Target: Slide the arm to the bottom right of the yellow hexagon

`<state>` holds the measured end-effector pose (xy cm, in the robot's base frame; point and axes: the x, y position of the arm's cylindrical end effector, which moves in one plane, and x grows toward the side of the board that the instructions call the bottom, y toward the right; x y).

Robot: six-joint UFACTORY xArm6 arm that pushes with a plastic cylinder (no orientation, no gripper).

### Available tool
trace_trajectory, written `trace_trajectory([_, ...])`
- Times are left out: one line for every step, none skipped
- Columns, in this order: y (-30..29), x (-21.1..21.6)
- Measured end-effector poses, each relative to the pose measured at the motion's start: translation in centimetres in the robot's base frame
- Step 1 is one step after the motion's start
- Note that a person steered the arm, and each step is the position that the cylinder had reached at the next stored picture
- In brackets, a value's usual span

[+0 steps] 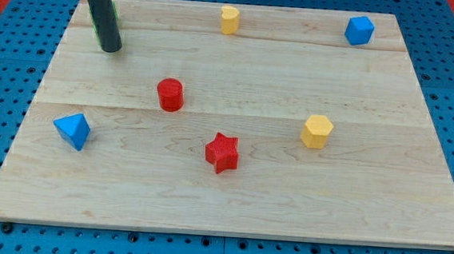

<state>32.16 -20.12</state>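
- Red star (222,151): lower centre of the frame, nearest the camera, lying flat on the wooden board (230,203).
- Blue pyramid-like block (73,130): lower left.
- Yellow hexagon (316,131): right of centre, just above and well to the right of the star.
- Red cylinder (170,94): centre left, upright.
- Second yellow block (230,20): top centre, shape unclear.
- Blue faceted block (359,30): upper right.
- My tip (110,48): upper left, a plain rod with no jaws, touching no block, far from the hexagon; a green block (113,10) shows partly behind the rod.
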Motion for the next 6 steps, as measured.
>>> trace_trajectory([-0.8,-0.3])
trace_trajectory([-0.1,-0.1])
trace_trajectory([7.5,0.3])
trace_trajectory([15.1,1.0])
trace_trajectory([23.0,3.7])
trace_trajectory([30.8,6.7])
